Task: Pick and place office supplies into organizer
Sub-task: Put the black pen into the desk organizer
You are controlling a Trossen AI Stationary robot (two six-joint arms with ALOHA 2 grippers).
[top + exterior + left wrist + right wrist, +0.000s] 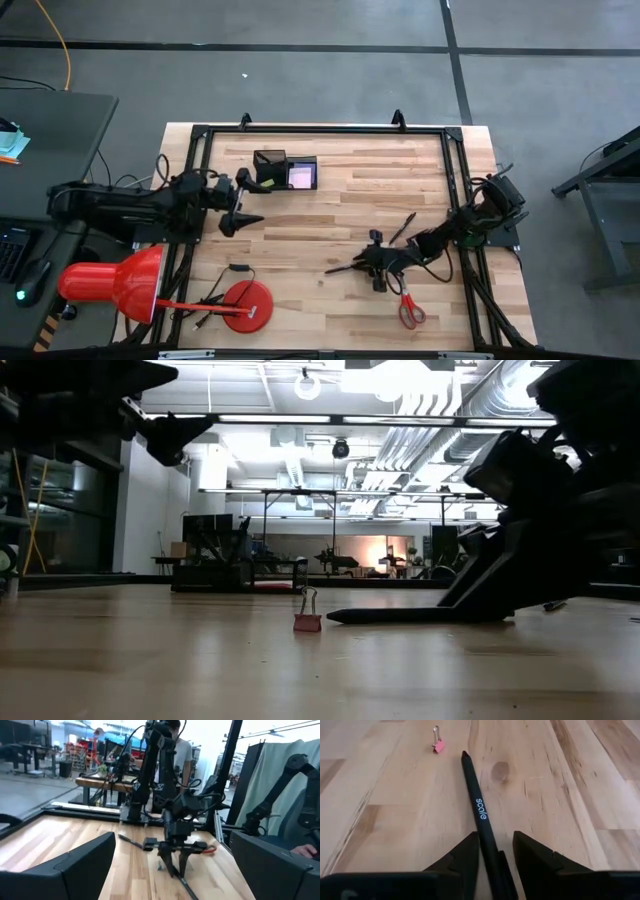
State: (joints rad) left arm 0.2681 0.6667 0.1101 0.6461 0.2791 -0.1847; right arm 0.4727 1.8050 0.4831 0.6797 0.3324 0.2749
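Note:
A slim black pen [479, 810] lies flat on the wood, pointing toward the table's left [345, 268]. My right gripper [497, 852] is low over the pen's rear end [378, 270], open, one finger on each side of it. Red-handled scissors [410, 308] lie near the table's near right edge, and a second pen [403, 228] lies farther back. The black organizer [272, 160] stands at the far middle with a pink pad [300, 177] in its right compartment. My left gripper [240, 203] hovers open near the organizer, holding nothing. My right gripper comes down at the pen from above, slanting, with its fingers along the pen's length. One finger [465, 855] lies close against the pen's rear part [490, 847]. I cannot tell whether it touches. The pen rests on the table along its whole length [400, 615].
A small pink binder clip [438, 745] stands on the wood just beyond the pen's tip [307, 621]. The red lamp's round base [248, 305] and shade [110, 280] fill the near left corner. A person [182, 750] stands beyond the table's right side.

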